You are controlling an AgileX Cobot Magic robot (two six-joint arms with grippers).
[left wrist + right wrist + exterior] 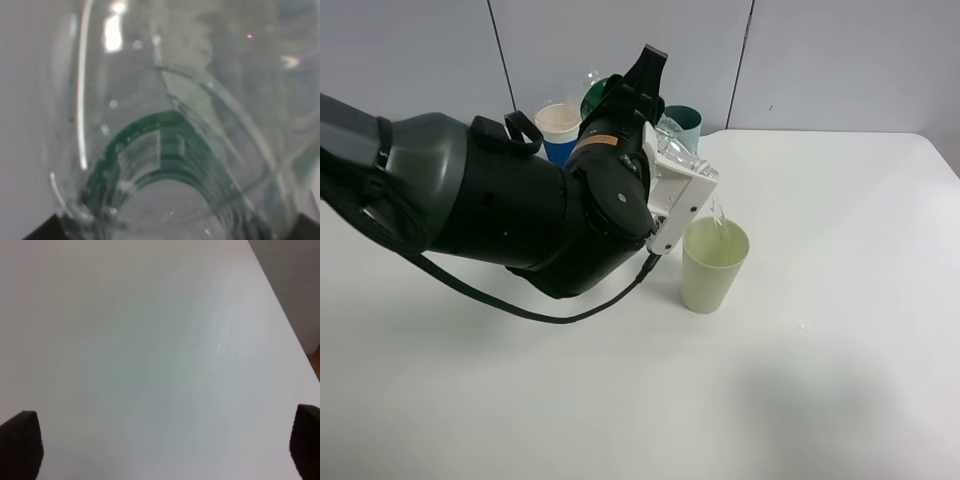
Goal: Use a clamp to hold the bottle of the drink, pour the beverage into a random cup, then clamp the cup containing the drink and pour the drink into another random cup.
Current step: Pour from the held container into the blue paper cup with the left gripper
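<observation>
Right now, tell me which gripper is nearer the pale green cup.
Left. The left gripper holds the clear plastic bottle tilted just above the pale green cup. The right gripper is outside the high view, open over the white table, no cup in sight.

A clear, glossy plastic bottle (680, 140) catches bright highlights, droplets beading its wall around a thin green film label (170, 120). The pale green cup (713, 270) has a smooth, matt wall, and the blue-and-white cup (558, 130) behind looks like matt paper. The left arm (520, 200) has a black satin plastic shell and a white plastic bracket (682, 200). The white table (820, 380) is smooth with a faint sheen. The right gripper (162, 445) has dark, finely textured pads (21, 442).
</observation>
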